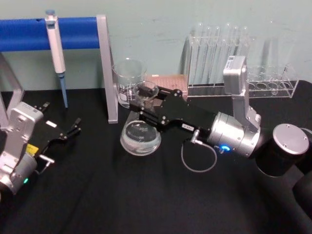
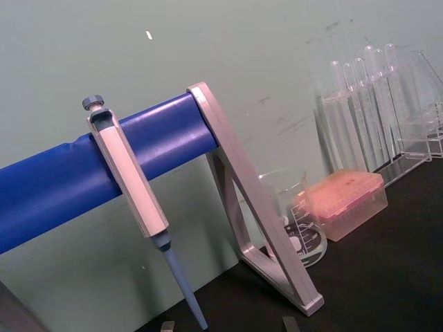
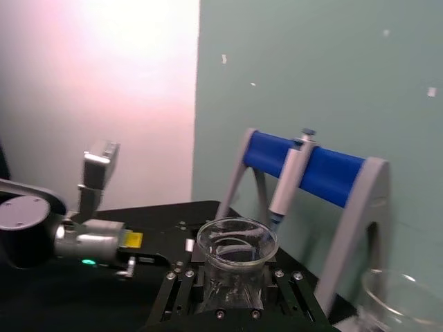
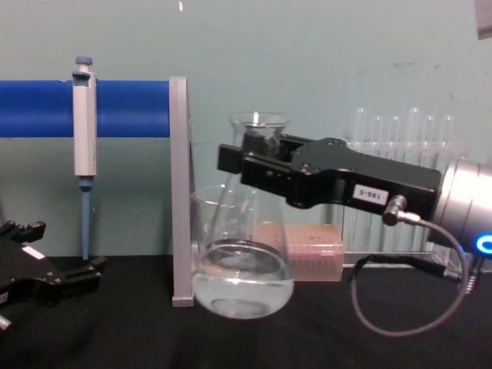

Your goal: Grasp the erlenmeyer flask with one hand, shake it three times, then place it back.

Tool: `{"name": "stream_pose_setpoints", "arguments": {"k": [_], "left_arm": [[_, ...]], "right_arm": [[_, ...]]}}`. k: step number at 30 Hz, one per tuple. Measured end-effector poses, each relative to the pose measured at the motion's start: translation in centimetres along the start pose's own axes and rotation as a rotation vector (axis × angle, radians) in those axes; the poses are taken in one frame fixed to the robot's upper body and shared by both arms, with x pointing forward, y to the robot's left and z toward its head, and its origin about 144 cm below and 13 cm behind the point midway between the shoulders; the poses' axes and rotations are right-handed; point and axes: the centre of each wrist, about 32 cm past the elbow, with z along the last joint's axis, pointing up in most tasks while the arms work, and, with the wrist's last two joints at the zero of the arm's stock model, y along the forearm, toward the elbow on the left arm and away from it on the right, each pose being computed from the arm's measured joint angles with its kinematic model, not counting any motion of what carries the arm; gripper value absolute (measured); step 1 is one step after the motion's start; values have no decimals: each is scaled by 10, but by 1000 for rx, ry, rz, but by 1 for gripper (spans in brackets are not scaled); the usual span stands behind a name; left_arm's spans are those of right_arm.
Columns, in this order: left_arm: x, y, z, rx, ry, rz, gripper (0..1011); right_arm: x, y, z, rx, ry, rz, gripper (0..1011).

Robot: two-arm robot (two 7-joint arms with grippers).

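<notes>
The erlenmeyer flask is clear glass with a pool of clear liquid in its wide base. It is upright near the table's middle, just right of a grey stand leg. My right gripper, the black blocky hand with a white label and silver wrist, reaches in from the right and is shut on the flask's neck. In the right wrist view the flared rim sits between the jaws. I cannot tell whether the base touches the black table. My left gripper rests open at the far left, apart from the flask.
A straight-walled beaker stands just behind the flask. A blue bar on a grey frame carries a hanging pipette. A pink tip box and a clear test tube rack line the back wall.
</notes>
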Motion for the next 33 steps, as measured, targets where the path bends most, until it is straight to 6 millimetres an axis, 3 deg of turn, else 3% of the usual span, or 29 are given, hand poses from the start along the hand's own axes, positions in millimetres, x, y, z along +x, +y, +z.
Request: {"name": "stream_pose_setpoints", "arguments": {"k": [15,23,33], "left_arm": [[0,0,0,0,0,0,1001],[0,0,0,0,0,0,1001],[0,0,0,0,0,0,1001]], "right_arm": [[-9,4,-2,12,-8,26,459],[-8,-13,1,23,-44,-81,459],[-2,-55,10,18,-82,-272,458]]}}
